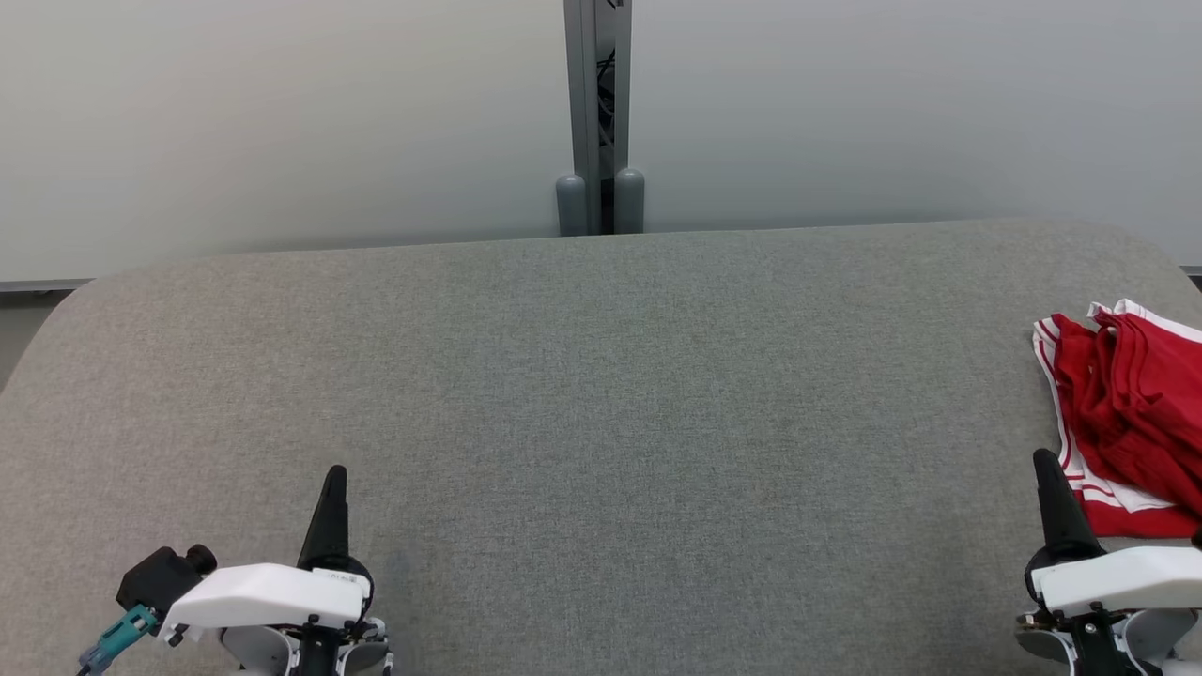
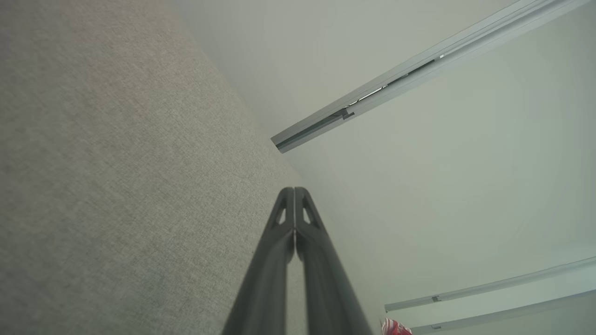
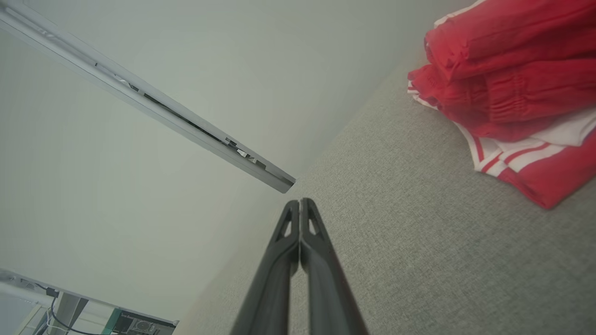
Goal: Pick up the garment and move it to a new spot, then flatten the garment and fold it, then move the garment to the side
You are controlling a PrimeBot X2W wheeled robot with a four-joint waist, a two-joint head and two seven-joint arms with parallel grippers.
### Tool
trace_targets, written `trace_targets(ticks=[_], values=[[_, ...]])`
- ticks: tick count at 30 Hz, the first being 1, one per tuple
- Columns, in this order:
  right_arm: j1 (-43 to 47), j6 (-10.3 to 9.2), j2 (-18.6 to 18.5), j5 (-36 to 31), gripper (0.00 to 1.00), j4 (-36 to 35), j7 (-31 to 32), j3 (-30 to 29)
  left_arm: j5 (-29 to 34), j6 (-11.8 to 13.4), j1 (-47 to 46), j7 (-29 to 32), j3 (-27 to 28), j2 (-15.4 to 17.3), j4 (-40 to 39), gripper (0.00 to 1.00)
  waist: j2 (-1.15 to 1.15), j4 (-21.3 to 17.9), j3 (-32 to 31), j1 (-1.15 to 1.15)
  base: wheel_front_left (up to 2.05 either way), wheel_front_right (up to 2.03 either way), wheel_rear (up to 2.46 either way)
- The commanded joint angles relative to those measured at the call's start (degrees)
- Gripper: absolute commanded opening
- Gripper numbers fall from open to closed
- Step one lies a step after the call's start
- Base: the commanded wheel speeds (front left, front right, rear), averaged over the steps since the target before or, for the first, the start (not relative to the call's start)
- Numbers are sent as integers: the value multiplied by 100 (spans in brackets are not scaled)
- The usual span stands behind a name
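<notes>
Grey fabric-covered worktop (image 1: 601, 394) w/ rounded far corners, backed by pale partition panels (image 1: 282, 122). Grey upright post (image 1: 598, 113) joins the panels at mid far edge; dark cabling visible in its slot.

Item 1: red garment (image 1: 1136, 404). Lies at the right edge of the worktop, approx. mid-depth, partly cut off by the frame. Crumpled in loose folds, not flat. White stripe trim along its left and near edges. Right wrist view shows the same garment (image 3: 512, 70) w/ a gathered elastic band and two white stripes at the hem. Small red-and-white corner also seen in left wrist view (image 2: 396, 327), far off.

Item 2: right gripper (image 1: 1042, 457). At near right of worktop, just beside the garment's near-left edge. Right wrist view: fingers (image 3: 300, 201) pressed together tip to tip, nothing between them, garment off to one side and apart from them. The tip is held above the fabric surface, not resting on it.

Item 3: left gripper (image 1: 335, 472). At near left of worktop, over bare fabric, well apart from the garment. Left wrist view: fingers (image 2: 294, 190) closed together, holding nothing. Teal connector (image 1: 127, 627) and black fitting at that wrist.

Misc.: cable and boxed equipment (image 3: 135, 321) beyond the worktop, lower corner of right wrist view; detail too small to read.
</notes>
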Motion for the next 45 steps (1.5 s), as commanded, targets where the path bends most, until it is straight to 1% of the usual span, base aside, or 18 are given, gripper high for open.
trace_targets(ticks=[1, 21, 45], values=[[-150, 2, -57, 178, 0, -83, 54, -72, -134, -48, -237, 28, 35, 22, -36, 0, 0, -3, 1, 0, 0, 0, 0], [-236, 2, -73, 1402, 0, -88, 434, -377, -1059, -197, -539, 284, 107, 31, 69, 0, 0, -55, 19, 0, 0, 0, 0], [-316, 3, -91, 2562, 0, -102, 790, -673, -1927, -336, -817, 530, 173, 38, 177, 0, 0, -114, 40, 0, 0, 0, 0]])
